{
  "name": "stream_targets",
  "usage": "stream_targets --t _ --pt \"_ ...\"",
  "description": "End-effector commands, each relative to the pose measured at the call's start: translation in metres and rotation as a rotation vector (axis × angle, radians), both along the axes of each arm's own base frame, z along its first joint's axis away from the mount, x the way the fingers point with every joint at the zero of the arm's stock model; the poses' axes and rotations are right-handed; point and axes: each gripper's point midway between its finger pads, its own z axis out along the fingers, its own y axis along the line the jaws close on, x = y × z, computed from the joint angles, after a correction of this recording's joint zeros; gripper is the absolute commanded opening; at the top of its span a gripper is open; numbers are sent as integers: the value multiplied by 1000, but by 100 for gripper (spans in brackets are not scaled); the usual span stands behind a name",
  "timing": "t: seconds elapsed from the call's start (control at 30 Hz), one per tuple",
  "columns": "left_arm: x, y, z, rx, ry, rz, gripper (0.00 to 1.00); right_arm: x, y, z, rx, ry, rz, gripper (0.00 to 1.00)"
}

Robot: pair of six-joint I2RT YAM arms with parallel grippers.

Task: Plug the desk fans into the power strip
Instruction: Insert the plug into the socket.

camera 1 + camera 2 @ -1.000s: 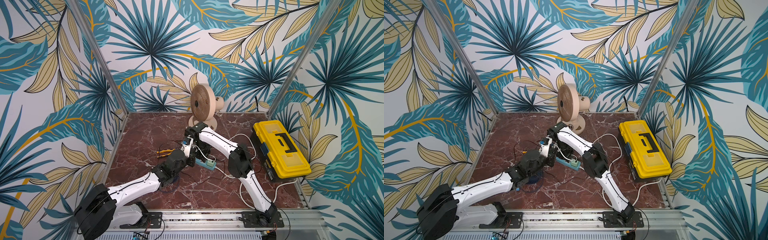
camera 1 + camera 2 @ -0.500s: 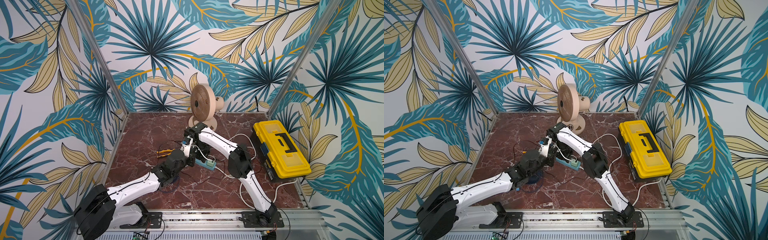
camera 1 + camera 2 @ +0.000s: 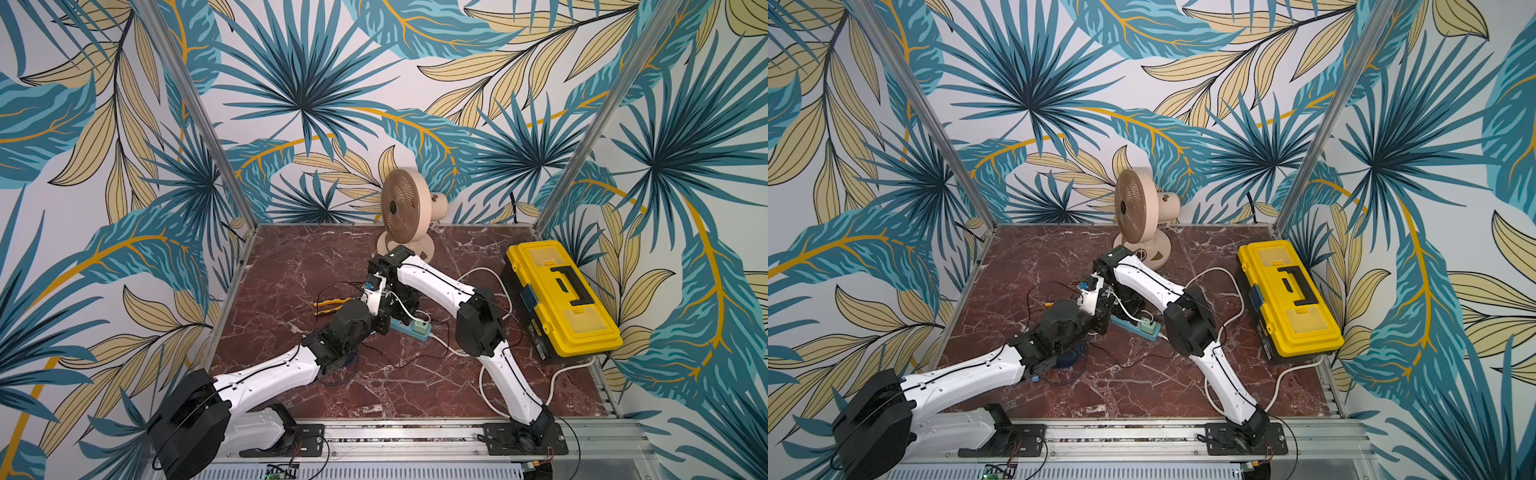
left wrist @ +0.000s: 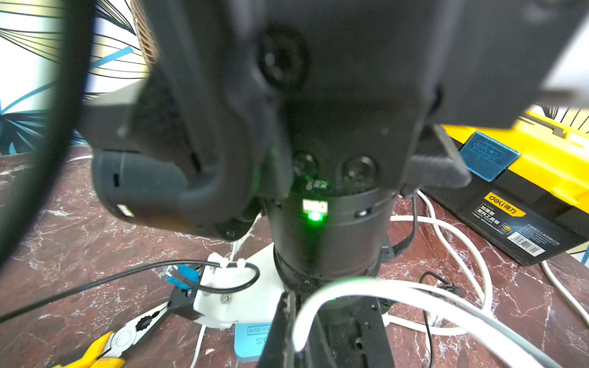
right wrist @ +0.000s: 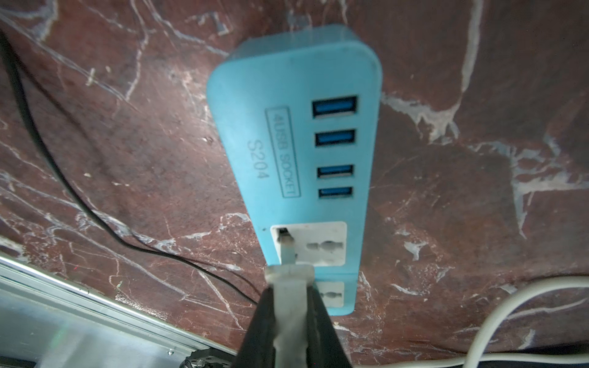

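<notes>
The light-blue power strip point(image 3: 409, 328) lies flat near the middle of the red marble worktop point(image 3: 291, 270), between the two arms in both top views. Its thick white cord point(image 3: 482, 274) loops away toward the yellow toolbox point(image 3: 561, 303). The beige desk fan point(image 3: 399, 208) stands upright at the back edge, well apart from the strip.

In the right wrist view the right pincer point(image 5: 290, 299) is clamped on a white plug point(image 5: 291, 280), held over the strip's first white socket face. One prong reaches that face's corner slot; whether it is seated or only at the mouth is hard to tell.

The left pincer point(image 4: 299, 321) has its fingers together, well above the strip's end. Yellow-handled pliers point(image 4: 105, 344) lie just beside it.
</notes>
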Motion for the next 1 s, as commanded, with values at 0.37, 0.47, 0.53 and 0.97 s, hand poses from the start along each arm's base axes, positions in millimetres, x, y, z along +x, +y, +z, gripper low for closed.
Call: stream_targets --t 0.37,0.47,0.53,0.97 --pt "-2 2 16 -34 -48 -4 0 -7 -10 -41 -109 17 10 0" --pt "-1 4 16 -31 -50 5 0 -9 -13 -56 -134 16 -3 0" --pt "-1 4 15 -30 -47 9 0 -8 -18 -62 -155 10 -16 0" --pt "10 -2 -3 20 -18 26 3 22 -58 -50 -227 -20 -153 0"
